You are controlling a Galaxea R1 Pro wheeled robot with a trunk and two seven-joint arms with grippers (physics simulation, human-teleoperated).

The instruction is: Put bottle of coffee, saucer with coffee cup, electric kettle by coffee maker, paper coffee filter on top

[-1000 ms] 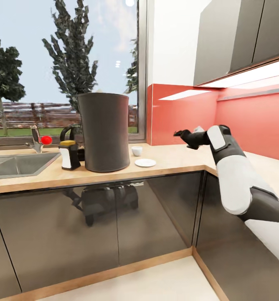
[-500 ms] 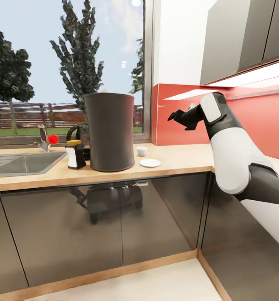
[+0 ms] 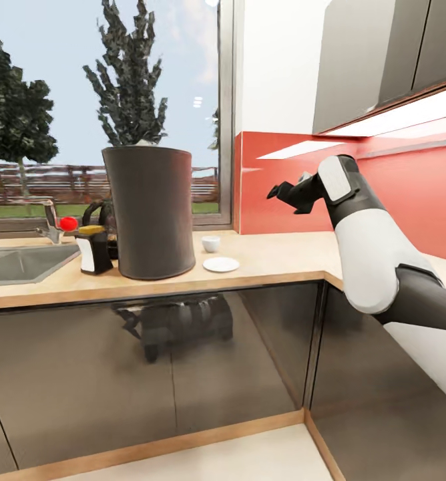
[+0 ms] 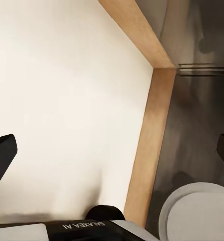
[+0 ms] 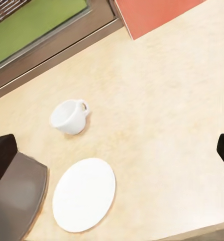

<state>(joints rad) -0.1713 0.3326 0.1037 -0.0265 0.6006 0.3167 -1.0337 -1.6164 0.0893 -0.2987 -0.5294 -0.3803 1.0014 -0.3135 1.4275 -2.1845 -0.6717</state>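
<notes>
Right gripper (image 3: 284, 194), jaws spread and empty, is being held above the coffee cup (image 5: 69, 116), seemingly for grasping, saucer (image 5: 84, 195) just beside.

bright daylight through my window (image 3: 103, 100), a strip light glowing under the cabinets (image 3: 396, 117), glossy fronts (image 3: 149, 374) mirroring, renders slightly soft.

Sink (image 3: 23, 262), tap (image 3: 51, 226), window (image 3: 83, 113)

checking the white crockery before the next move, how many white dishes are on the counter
2. A cup stands near the window sill, right of the coffee maker. A saucer lies just in front of it, bare, the two apart. Something may hide behind the coffee maker.
</notes>
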